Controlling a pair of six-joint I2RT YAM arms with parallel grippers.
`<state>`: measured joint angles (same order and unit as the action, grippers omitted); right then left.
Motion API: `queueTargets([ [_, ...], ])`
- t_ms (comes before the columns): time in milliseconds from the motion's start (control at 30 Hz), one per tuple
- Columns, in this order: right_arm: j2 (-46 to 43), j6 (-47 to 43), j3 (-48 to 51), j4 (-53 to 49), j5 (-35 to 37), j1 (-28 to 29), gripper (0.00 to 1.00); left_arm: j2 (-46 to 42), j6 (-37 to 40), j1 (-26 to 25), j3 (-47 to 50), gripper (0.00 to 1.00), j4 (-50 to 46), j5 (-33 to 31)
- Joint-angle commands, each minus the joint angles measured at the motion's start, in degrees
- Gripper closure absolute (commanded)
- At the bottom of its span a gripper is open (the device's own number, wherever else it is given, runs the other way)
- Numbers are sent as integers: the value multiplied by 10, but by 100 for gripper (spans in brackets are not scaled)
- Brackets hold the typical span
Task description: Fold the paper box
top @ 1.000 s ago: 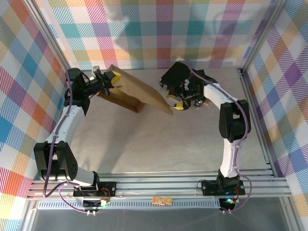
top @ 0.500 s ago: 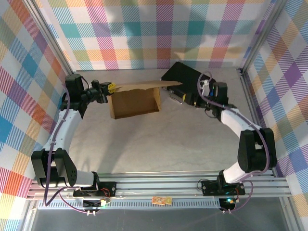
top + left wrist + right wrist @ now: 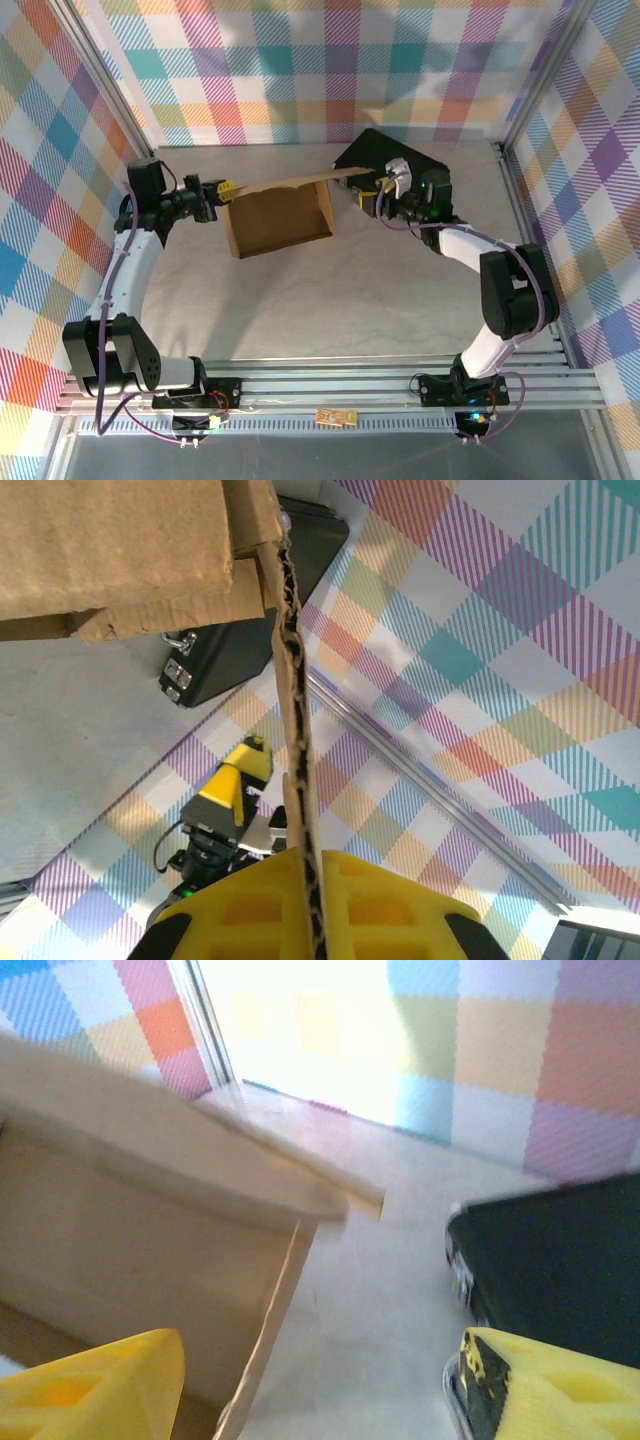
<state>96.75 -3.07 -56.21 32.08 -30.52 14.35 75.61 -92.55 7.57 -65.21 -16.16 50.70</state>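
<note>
**Paper box lies open across the far table, left gripper pinching its flap**

The paper box (image 3: 283,218) sits on the table (image 3: 330,300) in the far half, left of centre, between the two grippers and just left of the black case (image 3: 395,155). Its long axis runs left to right in the top view, slightly skewed so that the right end lies a little farther from the arm bases than the left. The open side faces up, showing the brown floor and low walls. Along the far long side the flap (image 3: 290,182) stands up, seen almost edge-on as a thin line that stretches beyond the tray's right wall towards the case.

The left gripper (image 3: 221,188) is clamped on the left end of that flap. In the left wrist view the corrugated edge (image 3: 296,710) runs straight down between the yellow pads (image 3: 395,910), which press it from both sides.

The right gripper (image 3: 372,192) hovers by the right end of the flap, close against the black case. Its jaws stand wide apart with nothing gripped: the right wrist view has one yellow finger (image 3: 95,1385) at each lower corner, with the box's right wall (image 3: 275,1330) and bare table between them
</note>
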Motion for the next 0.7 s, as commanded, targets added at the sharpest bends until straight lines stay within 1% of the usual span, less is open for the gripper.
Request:
queueTargets([
  [0, 23, -46, -25, 55, -46, 8, 27, -22, 19, 17, -18, 100, -38, 35],
  [67, 36, -39, -39, 63, -69, 9, 27, -23, 22, 23, -20, 100, -41, 43],
  [133, 50, -30, -58, 65, -121, 11, 23, -24, 26, 32, -20, 100, -50, 47],
  [267, 62, -31, -60, 78, -141, 21, 25, -23, 38, 48, -18, 100, -62, 53],
  [333, 70, -30, -60, 83, -137, 23, 31, -22, 40, 53, -13, 100, -63, 55],
  [400, 76, -30, -56, 98, -129, 25, 40, -21, 43, 57, -9, 100, -63, 53],
  [467, 83, -6, -56, 105, -120, 29, 54, -19, 45, 58, -6, 100, -64, 51],
  [500, 84, -3, -57, 107, -118, 31, 57, -17, 45, 59, -5, 100, -63, 50],
  [567, 91, 4, -65, 103, -113, 36, 61, -12, 44, 58, -2, 100, -57, 49],
  [667, 97, 5, -70, 96, -99, 49, 61, -7, 40, 59, 0, 100, -46, 47],
])
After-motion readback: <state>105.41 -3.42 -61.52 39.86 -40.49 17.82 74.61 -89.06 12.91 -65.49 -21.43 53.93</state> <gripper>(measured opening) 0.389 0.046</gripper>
